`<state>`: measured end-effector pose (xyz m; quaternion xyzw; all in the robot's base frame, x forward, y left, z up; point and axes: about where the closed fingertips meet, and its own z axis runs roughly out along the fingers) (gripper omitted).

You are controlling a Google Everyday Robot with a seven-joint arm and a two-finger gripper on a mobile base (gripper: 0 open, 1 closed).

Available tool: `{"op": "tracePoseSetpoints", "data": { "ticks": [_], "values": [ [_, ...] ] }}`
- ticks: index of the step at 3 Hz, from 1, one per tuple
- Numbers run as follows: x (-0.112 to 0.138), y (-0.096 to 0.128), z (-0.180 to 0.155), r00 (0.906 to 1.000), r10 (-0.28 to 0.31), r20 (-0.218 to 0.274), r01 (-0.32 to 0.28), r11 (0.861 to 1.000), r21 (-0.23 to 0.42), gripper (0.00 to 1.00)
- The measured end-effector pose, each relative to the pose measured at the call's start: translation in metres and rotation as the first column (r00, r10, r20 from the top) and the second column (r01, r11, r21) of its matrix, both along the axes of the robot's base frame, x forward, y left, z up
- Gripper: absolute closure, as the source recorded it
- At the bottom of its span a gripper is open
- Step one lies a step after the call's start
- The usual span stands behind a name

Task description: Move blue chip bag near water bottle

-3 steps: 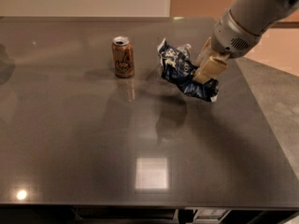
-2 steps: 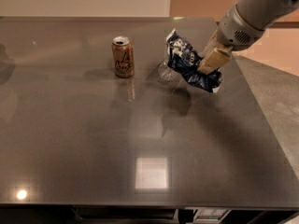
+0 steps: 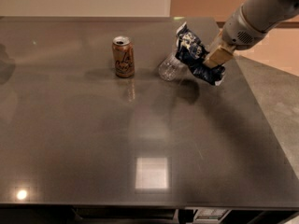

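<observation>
The blue chip bag is crinkly navy with white lettering and hangs tilted a little above the dark table. My gripper comes in from the upper right and is opening at the bag's right side. The water bottle, small, clear and ribbed, lies on the table just left of and below the bag. The bag partly covers the bottle's right end.
An orange-brown drink can stands upright to the left of the bottle. The dark grey table reaches to the front edge, with a bright light reflection near the front. The table's right edge lies close under my arm.
My gripper has carried the chip bag farther back and to the right. The water bottle that the bag hid now shows beside it.
</observation>
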<state>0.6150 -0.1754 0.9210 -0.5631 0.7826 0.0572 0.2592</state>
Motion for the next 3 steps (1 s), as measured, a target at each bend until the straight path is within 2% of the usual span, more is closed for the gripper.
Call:
{"op": "tracePoseSetpoints", "data": {
  "ticks": [1,2,3],
  "values": [
    [0.0054,-0.0106,-0.0073,0.9991,-0.034,0.025,0.034,0.999,0.006,0.15],
    [0.0063,-0.0088,-0.0087,0.9992,-0.032,0.025,0.032,0.999,0.007,0.00],
    [0.0063,-0.0088,-0.0088,0.9992,-0.032,0.024,0.032,0.999,0.007,0.00]
  ]
}}
